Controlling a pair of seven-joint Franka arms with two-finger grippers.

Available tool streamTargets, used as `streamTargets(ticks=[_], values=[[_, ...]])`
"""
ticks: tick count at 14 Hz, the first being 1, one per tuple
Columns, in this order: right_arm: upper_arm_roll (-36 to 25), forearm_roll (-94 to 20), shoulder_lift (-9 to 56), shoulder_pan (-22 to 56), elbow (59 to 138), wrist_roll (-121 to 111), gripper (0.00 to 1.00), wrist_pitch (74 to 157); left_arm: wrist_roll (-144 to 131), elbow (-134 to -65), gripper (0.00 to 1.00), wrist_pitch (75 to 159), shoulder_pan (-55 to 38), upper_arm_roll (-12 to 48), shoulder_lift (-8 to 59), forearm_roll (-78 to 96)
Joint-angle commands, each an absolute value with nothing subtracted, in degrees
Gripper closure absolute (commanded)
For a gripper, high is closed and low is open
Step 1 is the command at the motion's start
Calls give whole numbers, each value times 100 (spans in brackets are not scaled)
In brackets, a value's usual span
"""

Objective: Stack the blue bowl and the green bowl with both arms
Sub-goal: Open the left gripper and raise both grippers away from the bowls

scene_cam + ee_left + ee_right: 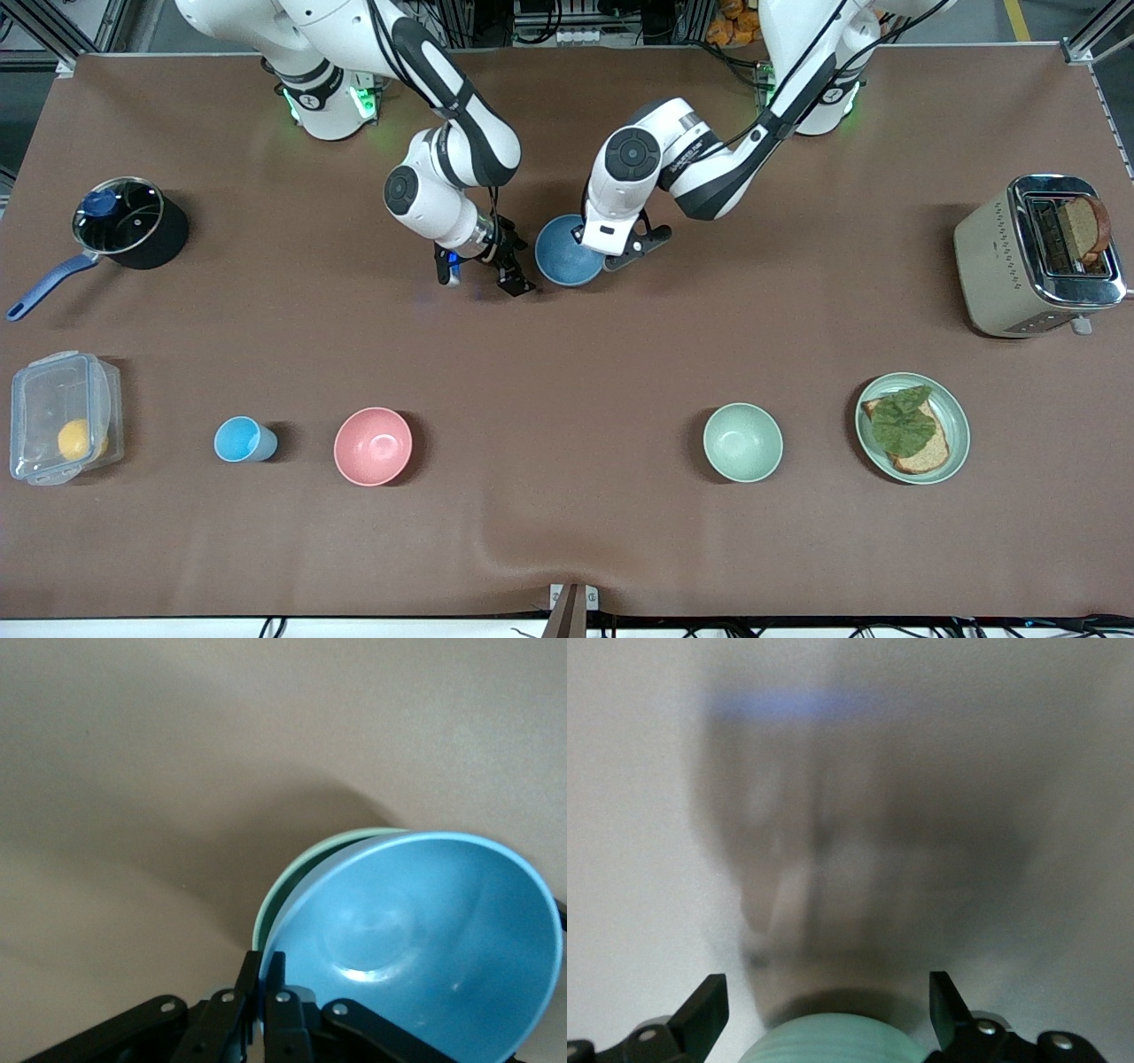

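The blue bowl is near the middle of the table, close to the robots' bases. In the left wrist view the blue bowl lies tilted inside the green bowl, of which only a strip of rim shows. My left gripper is shut on the blue bowl's rim, one finger inside and one outside. My right gripper is open and empty just beside the bowls, toward the right arm's end. A pale green rounded surface shows low between its open fingers.
Nearer the front camera stand a second, mintier green bowl, a green plate with bread and lettuce, a pink bowl, a light-blue cup and a plastic box. A pot and a toaster stand at the table's ends.
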State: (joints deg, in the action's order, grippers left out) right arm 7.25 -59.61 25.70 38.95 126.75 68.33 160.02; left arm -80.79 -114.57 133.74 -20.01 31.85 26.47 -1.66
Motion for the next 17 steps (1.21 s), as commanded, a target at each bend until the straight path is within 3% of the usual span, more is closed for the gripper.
streamTargets(ticks=[1,2,4,7,12,14,17], values=[[747,-6205,2408,3902,12867,6662,0,16049,-8323,-11294,100,13368,-2109,3164,2777,-352],[747,-6205,2400,3902,12867,6662,0,16049,-8384,-11259,100,13368,-2153,3155,2786,-343],[747,-6205,2408,3902,12858,6662,0,16058,-8455,-11206,0,13342,-2153,3138,2821,-412],[747,-6205,2408,3902,12858,6662,0,16084,-8490,-10997,0,12896,-2066,3146,2743,-431],[712,-6205,2347,3797,12867,6321,0,16049,-7948,-9704,0,10786,-1145,3111,2847,-422],[694,-6188,2294,3552,12858,5996,0,15996,-7692,-9677,0,10671,-880,3033,2725,-448],[686,-6135,2198,2947,12858,5311,0,15541,-6797,-9274,0,9645,-554,2988,2479,-842]])
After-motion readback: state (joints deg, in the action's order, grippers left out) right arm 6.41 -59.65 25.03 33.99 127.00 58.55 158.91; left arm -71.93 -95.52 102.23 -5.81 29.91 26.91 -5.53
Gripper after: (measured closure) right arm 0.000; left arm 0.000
